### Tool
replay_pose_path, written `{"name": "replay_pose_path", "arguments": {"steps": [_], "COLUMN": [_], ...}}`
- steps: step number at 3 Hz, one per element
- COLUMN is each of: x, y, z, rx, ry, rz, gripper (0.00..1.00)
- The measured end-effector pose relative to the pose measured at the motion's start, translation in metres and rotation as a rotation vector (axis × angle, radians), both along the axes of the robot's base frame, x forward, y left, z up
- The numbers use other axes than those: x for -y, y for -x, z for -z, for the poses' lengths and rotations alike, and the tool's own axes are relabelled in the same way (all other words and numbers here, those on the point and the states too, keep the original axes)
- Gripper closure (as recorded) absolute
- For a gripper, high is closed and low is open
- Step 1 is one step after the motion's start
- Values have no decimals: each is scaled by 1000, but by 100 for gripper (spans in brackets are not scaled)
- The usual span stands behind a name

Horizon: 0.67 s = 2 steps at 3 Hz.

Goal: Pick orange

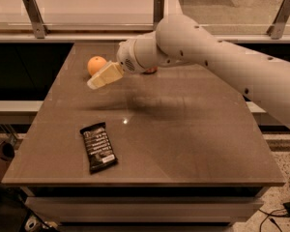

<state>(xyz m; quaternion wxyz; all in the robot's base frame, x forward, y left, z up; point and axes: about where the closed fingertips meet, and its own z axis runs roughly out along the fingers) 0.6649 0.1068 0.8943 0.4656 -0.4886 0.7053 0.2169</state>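
Observation:
The orange is a small round fruit resting on the brown table near its far left edge. My gripper reaches in from the right on the white arm. Its pale fingers hang just in front of and slightly right of the orange, above the table, close to it. A red can is almost fully hidden behind the arm's wrist.
A black snack packet lies flat on the table's near left part. A glass railing with metal posts runs behind the table. The table's left edge is close to the orange.

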Motion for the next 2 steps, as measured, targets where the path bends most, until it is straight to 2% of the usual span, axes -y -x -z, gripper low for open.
{"name": "replay_pose_path", "arguments": {"steps": [2], "x": [-3], "y": [-33], "z": [25], "rx": [-37], "ry": [-55], "rz": [14], "gripper": [0]}}
